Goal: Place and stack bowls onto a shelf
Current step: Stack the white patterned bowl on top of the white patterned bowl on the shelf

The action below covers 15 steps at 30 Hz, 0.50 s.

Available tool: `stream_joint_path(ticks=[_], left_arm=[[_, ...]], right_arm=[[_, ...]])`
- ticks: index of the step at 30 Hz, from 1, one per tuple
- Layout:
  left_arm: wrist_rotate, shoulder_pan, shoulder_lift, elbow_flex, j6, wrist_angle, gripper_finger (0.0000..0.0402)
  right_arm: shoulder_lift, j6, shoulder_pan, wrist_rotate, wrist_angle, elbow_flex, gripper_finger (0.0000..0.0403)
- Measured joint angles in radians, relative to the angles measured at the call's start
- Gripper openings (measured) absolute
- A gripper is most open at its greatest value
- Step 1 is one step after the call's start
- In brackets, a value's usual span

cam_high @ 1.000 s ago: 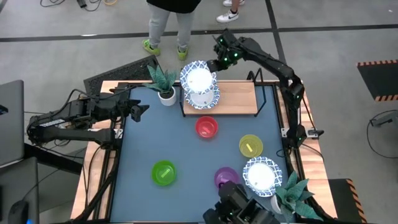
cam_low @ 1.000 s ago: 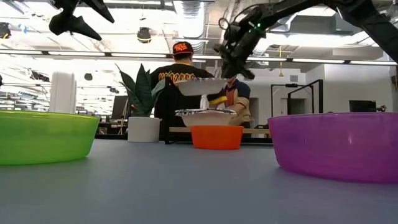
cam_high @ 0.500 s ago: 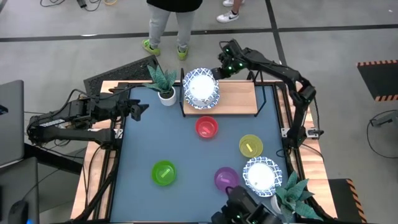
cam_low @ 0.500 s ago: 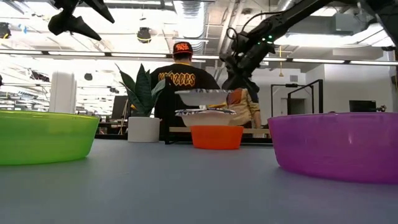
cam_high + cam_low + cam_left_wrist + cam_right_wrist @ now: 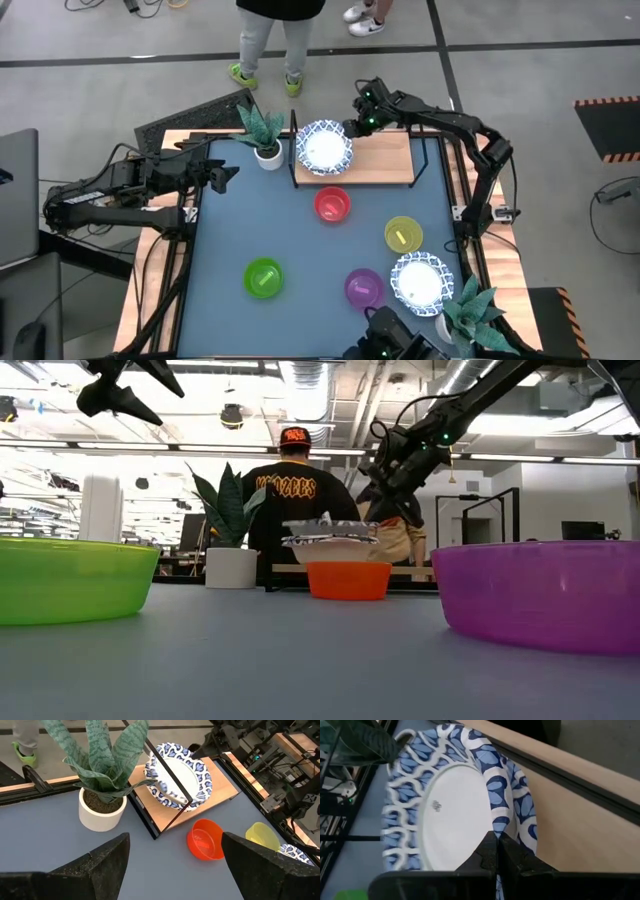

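Note:
A stack of white bowls with blue patterned rims point(image 5: 324, 148) sits on the left end of the wooden shelf point(image 5: 385, 155). My right gripper point(image 5: 358, 125) is at the stack's far right side, shut on the top bowl point(image 5: 450, 815). My left gripper point(image 5: 225, 177) waits open above the table's left edge. Another blue-rimmed bowl point(image 5: 420, 280) rests on the table near the right corner. The red point(image 5: 332, 204), yellow point(image 5: 403, 235), green point(image 5: 263, 277) and purple point(image 5: 363, 287) bowls stand on the tabletop. My right gripper pinches the top bowl's patterned rim point(image 5: 501, 822) between its two fingers, on the side of the bowl toward the shelf's middle. The fingers come slanting down from the far right. The bowl sits nested and level in the bowl below it point(image 5: 330, 543).
A potted plant point(image 5: 262, 130) stands just left of the shelf, a second plant point(image 5: 470, 310) at the near right corner. The shelf's black frame point(image 5: 167, 770) crosses over the stack. The shelf's middle and right point(image 5: 395, 160) are bare. A person point(image 5: 295, 485) stands behind the table.
My right gripper has come down toward the shelf, carrying the top bowl from well above the stack down into the bowl beneath it; it now sits nested. The fingers keep their hold on the rim.

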Motion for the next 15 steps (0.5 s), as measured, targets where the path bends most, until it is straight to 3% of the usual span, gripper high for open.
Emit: stream_joint_path(ticks=[11,15], left_arm=[[0.000,0.000,0.000,0.000,0.001,0.000,0.0300],[0.001,0.000,0.000,0.000,0.013,0.000,0.0300]], right_arm=[[0.000,-0.026,0.001,0.001,-0.039,0.000,0.0023],[0.000,-0.026,0.001,0.001,-0.037,0.000,0.0052]])
